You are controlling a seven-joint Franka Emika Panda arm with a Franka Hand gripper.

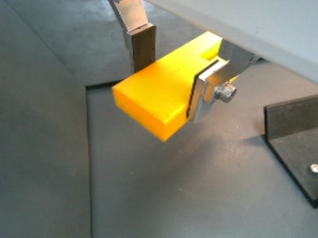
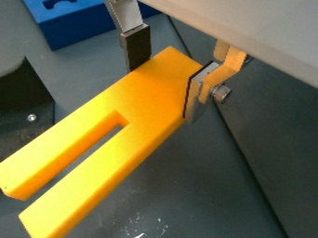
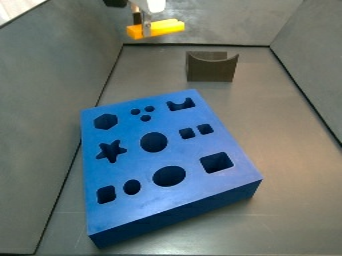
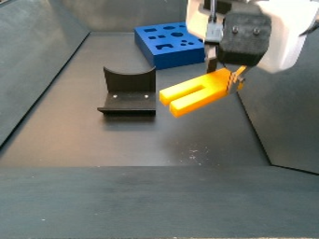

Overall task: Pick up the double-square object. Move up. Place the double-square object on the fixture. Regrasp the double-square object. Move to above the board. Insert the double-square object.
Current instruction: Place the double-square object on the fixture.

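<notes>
The gripper hangs at the far end of the dark floor, away from the board, and it has the yellow bar clamped by one end. In both wrist views the two silver fingers press against opposite sides of the bar, closed down to its width, with nothing else between them. The bar's long groove shows plainly in a wrist view, running up from its free end. In a side view the bar sticks out from the fingers, tilted with its free end lower, and it appears to be off the floor. The fixture stands just beside it, apart from it, its curved notch facing up. The blue board lies flat on the floor beyond the fixture, its cut-out holes showing.
</notes>
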